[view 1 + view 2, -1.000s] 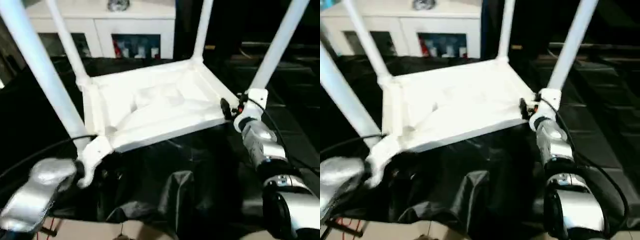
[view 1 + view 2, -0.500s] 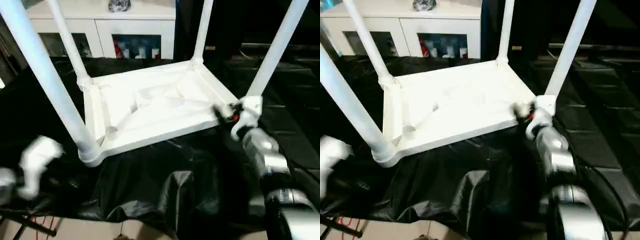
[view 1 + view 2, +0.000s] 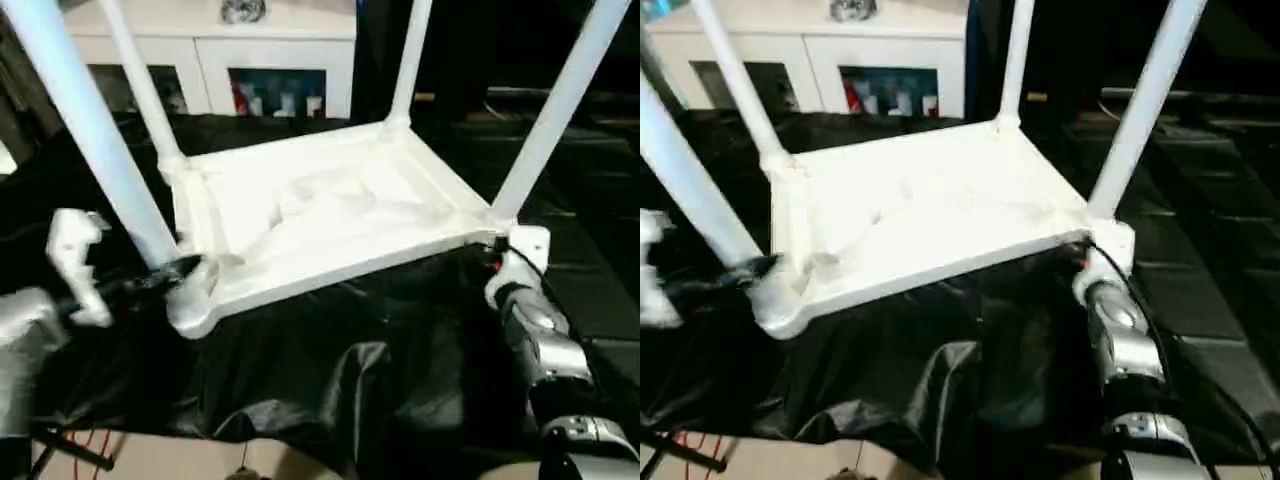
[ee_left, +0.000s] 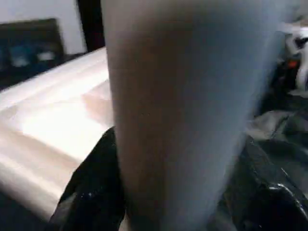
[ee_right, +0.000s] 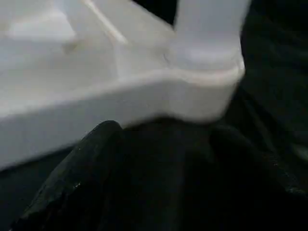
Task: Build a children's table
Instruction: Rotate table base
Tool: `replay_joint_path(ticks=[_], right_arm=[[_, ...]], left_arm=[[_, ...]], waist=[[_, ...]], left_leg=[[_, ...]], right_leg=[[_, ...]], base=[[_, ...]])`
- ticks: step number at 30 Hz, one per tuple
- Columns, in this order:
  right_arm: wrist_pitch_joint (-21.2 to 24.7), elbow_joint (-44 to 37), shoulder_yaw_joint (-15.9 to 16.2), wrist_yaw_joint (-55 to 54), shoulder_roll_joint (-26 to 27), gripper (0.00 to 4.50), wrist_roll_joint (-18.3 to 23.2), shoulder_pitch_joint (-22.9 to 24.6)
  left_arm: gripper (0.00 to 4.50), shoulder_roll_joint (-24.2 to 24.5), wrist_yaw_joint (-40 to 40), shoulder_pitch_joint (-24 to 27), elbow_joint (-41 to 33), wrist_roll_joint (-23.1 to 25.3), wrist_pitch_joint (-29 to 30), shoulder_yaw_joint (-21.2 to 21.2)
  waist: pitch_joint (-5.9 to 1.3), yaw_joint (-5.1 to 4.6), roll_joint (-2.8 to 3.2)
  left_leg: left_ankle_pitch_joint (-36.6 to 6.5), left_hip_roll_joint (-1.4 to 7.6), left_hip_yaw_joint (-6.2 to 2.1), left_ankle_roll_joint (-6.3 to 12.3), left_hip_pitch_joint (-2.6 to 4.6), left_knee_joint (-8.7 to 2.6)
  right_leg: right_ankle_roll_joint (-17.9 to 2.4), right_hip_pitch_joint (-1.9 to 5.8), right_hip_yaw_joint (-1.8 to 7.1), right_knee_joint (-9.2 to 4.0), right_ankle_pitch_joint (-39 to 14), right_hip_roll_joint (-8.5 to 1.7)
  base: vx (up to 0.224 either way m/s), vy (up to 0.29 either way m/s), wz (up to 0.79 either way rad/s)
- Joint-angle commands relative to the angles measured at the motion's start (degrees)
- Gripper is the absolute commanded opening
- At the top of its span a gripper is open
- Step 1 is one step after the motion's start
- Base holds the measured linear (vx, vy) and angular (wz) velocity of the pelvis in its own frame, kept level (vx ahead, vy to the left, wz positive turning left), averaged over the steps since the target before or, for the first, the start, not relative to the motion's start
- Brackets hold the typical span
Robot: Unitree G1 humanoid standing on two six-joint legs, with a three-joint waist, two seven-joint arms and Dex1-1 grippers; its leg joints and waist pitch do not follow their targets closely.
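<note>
The children's table (image 3: 320,215) lies upside down on a black cloth, ribbed underside up, with its white legs standing in the corner sockets. My left gripper (image 3: 172,271) is at the foot of the near-left leg (image 3: 95,140). In the left wrist view that leg (image 4: 183,96) stands between the two black fingers (image 4: 91,192), jaws open around it. My right gripper (image 3: 497,258) is open, just below and in front of the near-right corner socket (image 5: 207,62), under the near-right leg (image 3: 550,110).
A white cabinet (image 3: 200,50) with glass-fronted compartments stands behind the table. The black cloth (image 3: 330,380) hangs in folds over the front edge. Red wires (image 3: 85,445) show at the bottom left. More of the cloth, creased by folds, lies to the right.
My left gripper swung out to the left, then came back in around the near-left leg. The right gripper dropped from the near-right corner to just below it.
</note>
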Motion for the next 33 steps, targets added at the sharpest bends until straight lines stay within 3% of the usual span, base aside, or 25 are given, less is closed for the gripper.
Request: replay_joint_path(ticks=[1, 8, 9, 12, 15, 19, 20, 22, 26, 29, 33], right_arm=[[1.2, 0.4, -0.1, -1.7, 0.7, 3.49, -0.7, 0.1], [1.7, 1.8, 3.5, 0.0, 2.1, 3.49, -3.0, -2.2], [1.5, 2.2, 3.7, 0.4, 2.2, 3.49, -3.0, -2.6], [0.9, 4.4, 5.1, 2.2, 3.0, 3.49, -3.9, -5.3], [0.8, 5.3, 6.5, 3.7, 3.9, 3.49, -4.8, -6.5], [0.9, 5.8, 8.6, 5.5, 5.3, 3.49, -5.5, -7.3], [0.4, 6.4, 10.5, 7.9, 6.6, 3.49, -6.2, -7.9], [0.3, 6.7, 11.3, 9.4, 7.2, 3.49, -6.4, -8.3], [-0.3, 8.5, 15.5, 16.4, 9.9, 3.49, -8.1, -10.1], [-0.6, 9.8, 15.8, 16.3, 10.5, 3.49, -8.6, -11.1], [-1.0, 11.9, 15.0, 17.6, 11.3, 3.49, -7.7, -13.1]], left_arm=[[2.84, -0.8, 1.0, -1.4, 1.0, 0.5, -1.2, -1.9], [2.84, -2.6, -1.8, -0.9, -3.9, -2.7, 2.8, -5.8], [2.84, -2.6, -2.4, -0.4, -5.3, -3.7, 4.0, -6.3], [2.84, -1.8, -6.3, 3.0, -13.1, -9.5, 10.8, -11.1], [2.84, -1.7, -7.1, 4.0, -15.4, -9.6, 11.5, -13.8], [2.84, -3.4, -5.7, 2.8, -16.7, -10.6, 12.9, -14.9], [2.84, -4.5, -5.1, 1.6, -17.0, -10.9, 13.7, -15.9], [2.84, -4.9, -4.9, 1.0, -17.1, -11.1, 14.3, -16.3], [2.84, -7.6, -3.7, -2.3, -16.2, -11.9, 14.9, -18.7], [2.84, -9.2, -3.3, -3.8, -15.0, -10.9, 14.1, -19.8], [2.84, -12.7, -3.7, -7.7, -12.0, -9.5, 13.4, -22.6]], waist=[[-3.62, -0.1, 0.16], [-3.47, -0.32, 0.1], [-3.52, -0.34, -0.26], [-3.58, -0.32, -0.3], [-3.45, -0.67, -0.46], [-3.23, -0.95, -0.54], [-3.22, -1.13, -1.14], [-3.18, -1.11, -0.76], [-3.22, -1.77, -0.8], [-3.34, -2.25, -1.08], [-3.56, -2.19, -1.06]], left_leg=[[-18.5, 0.43, -0.03, -0.75, 0.84, -4.06], [-19.9, 0.64, -0.11, -0.7, 0.84, -4.15], [-19.7, 0.68, -0.05, -0.7, 0.85, -4.11], [-17.9, 0.8, -0.04, -0.34, 0.71, -4.08], [-17.7, 0.6, 0.07, 0.14, 0.43, -4.02], [-18.4, 0.55, 0.04, -0.51, 0.44, -3.99], [-18.7, 0.57, 0.03, -0.53, 0.41, -4.02], [-19.7, 0.62, -0.05, -0.74, 0.69, -3.97], [-19.5, 0.77, -0.39, -1.15, 0.17, -4.23], [-18.8, 0.76, -0.26, -1.11, 0.29, -4.06], [-16.2, 0.61, 0.03, -0.06, 0.4, -3.69]], right_leg=[[-9.8, 2.11, 2.19, -4.57, -17.3, -2.46], [-9.7, 2.0, 2.17, -4.6, -19.2, -2.56], [-9.8, 2.02, 2.19, -4.54, -18.8, -2.57], [-10.8, 2.1, 2.23, -4.12, -16.8, -2.65], [-10.4, 2.31, 2.21, -4.22, -17.6, -2.56], [-9.0, 2.25, 2.23, -4.56, -21.4, -2.56], [-8.6, 2.26, 2.24, -4.68, -22.1, -2.53], [-8.5, 2.0, 2.25, -4.76, -23.4, -2.6], [-9.4, 2.51, 2.17, -4.34, -20.8, -2.62], [-10.6, 2.47, 2.26, -4.31, -18.6, -2.61], [-12.3, 2.61, 2.33, -4.01, -14.4, -2.55]], base=[[0.0, 0.0, 0.0], [0.0, 0.0, 0.0], [0.0, 0.0, 0.0], [0.0, 0.0, 0.0], [0.0, 0.0, 0.0], [0.0, 0.0, 0.0], [0.0, 0.0, 0.0], [0.0, 0.0, 0.0], [0.0, 0.0, 0.0], [0.0, 0.0, 0.0], [0.0, 0.0, 0.0]])
